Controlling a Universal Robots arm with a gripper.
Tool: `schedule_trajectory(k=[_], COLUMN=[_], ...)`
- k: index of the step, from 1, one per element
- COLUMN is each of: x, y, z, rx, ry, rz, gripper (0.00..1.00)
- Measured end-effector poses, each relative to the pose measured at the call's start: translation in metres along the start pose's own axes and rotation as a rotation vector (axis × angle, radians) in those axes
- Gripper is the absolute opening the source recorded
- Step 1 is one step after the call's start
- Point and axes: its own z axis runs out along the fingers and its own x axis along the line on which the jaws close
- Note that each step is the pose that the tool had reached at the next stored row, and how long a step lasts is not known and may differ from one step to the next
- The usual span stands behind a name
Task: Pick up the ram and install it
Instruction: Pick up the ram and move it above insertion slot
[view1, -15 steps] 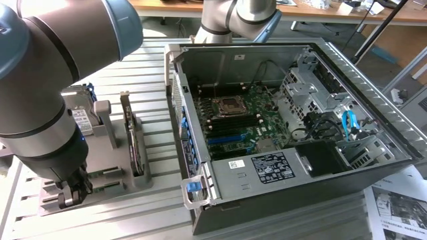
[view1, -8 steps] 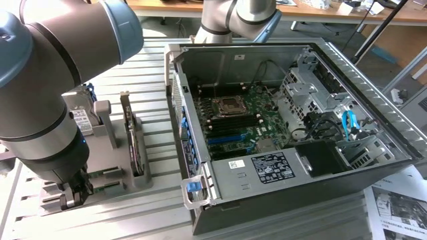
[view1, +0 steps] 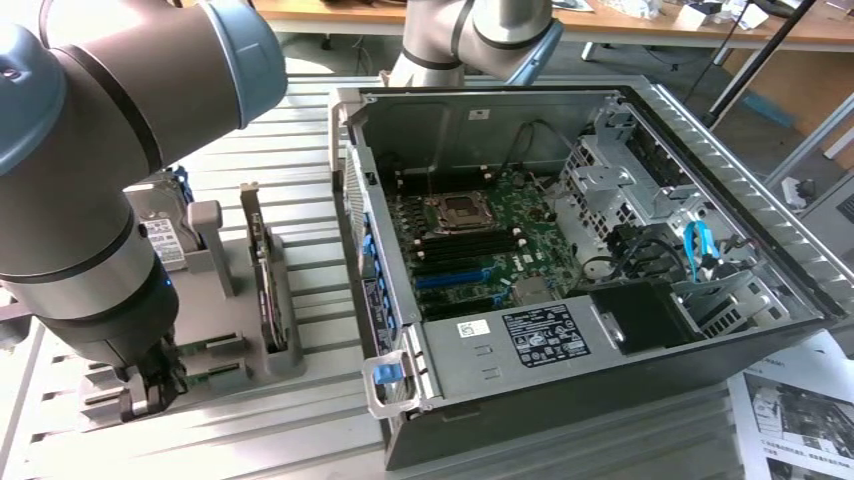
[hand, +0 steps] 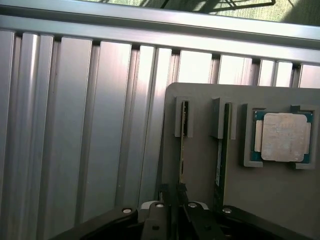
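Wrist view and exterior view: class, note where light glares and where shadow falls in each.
Wrist view: bright glare streaks the slatted table, the grey holder looks evenly dim, and the processor chip catches pale light. Exterior view: sunlight washes the slatted table, while the inside of the open computer case lies in shade.

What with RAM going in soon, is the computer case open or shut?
Open: the computer case has no panel over its upward-facing side, so the motherboard inside is in plain sight.
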Motion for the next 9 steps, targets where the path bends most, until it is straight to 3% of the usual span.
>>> schedule_trajectory(k=[3, 9], x=[0.0000, -0.0002], y=[0.0000, -0.0001], z=[0.0000, 0.0020], rx=[0.0000, 0.0005], ry=[0.0000, -0.0016], rz=[0.000, 0.000], gripper=[0.30, 0.30])
